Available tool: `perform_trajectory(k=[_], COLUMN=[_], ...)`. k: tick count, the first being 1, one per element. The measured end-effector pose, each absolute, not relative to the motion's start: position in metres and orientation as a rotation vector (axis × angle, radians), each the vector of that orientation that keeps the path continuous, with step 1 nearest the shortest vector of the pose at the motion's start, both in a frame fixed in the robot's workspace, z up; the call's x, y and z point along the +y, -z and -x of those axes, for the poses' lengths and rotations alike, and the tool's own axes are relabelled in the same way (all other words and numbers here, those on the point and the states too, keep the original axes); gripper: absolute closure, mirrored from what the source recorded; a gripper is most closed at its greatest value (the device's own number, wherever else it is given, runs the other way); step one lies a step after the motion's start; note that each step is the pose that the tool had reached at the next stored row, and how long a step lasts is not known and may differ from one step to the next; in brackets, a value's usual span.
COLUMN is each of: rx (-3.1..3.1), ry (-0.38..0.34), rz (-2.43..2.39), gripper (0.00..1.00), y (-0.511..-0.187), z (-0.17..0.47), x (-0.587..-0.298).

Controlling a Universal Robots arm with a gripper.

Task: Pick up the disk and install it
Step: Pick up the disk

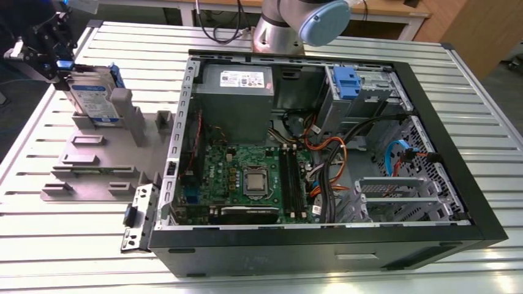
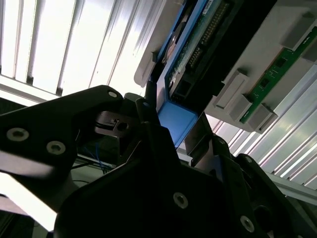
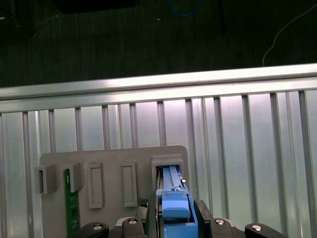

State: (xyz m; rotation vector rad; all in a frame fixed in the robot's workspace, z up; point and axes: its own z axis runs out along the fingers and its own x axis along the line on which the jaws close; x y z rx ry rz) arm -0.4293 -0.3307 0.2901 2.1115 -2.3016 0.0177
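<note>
Grips with the pincer narrow, closed against both sides of the blue-framed end of the disk, in both wrist views; stands upright on edge in a slot of the grey holder; rests on the slatted counter, with the open computer case just beside that holder, toward the exterior view's right.

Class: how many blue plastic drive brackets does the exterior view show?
2. One frames the disk, in the grey holder at the exterior view's left; the other bracket is fixed to the case's drive bay. Others may be hidden.
</note>
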Motion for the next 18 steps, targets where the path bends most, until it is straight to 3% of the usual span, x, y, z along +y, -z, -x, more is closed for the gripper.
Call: perform_trajectory(k=[18], rx=[-2.308], ry=[-0.034], rz=[-2.117], gripper=[0.52], y=[-0.29], z=[0.4281], x=[-0.3305])
